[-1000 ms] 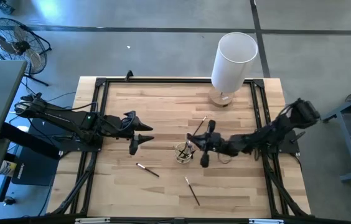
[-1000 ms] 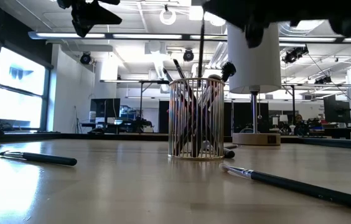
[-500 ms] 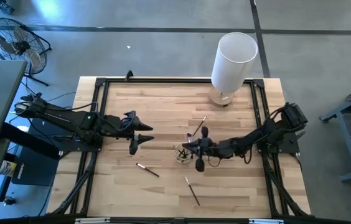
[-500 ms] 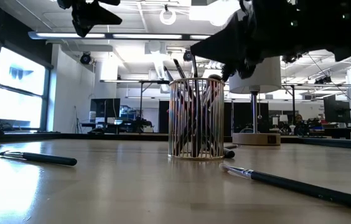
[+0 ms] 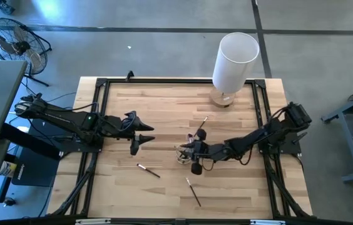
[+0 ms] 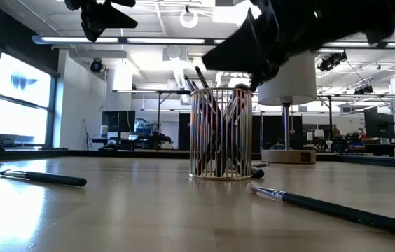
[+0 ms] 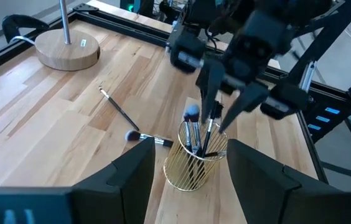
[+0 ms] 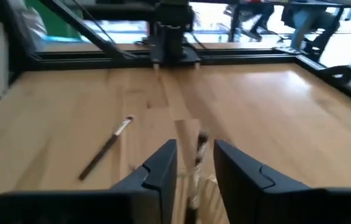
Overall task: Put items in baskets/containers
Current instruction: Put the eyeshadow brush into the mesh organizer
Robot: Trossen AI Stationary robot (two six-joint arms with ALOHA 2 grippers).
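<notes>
Over the cup [image 7: 196,163] we see the right gripper [image 7: 225,102] with fingers [image 7: 208,81] parted, apparently gripping nothing. Cup sits mid-table, full of brushes [image 7: 192,127]; four brushes [image 5: 148,170] lie loose around it. Left gripper [image 5: 140,134] waits spread, well apart.

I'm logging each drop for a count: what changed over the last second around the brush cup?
The right gripper swung down from beside the round gold wire cup to just above its rim, and its fingers parted over the thin makeup brushes standing inside. The raised left gripper stayed put, open, and the four loose brushes on the wooden table did not move, nor did the tall white cylinder.
</notes>
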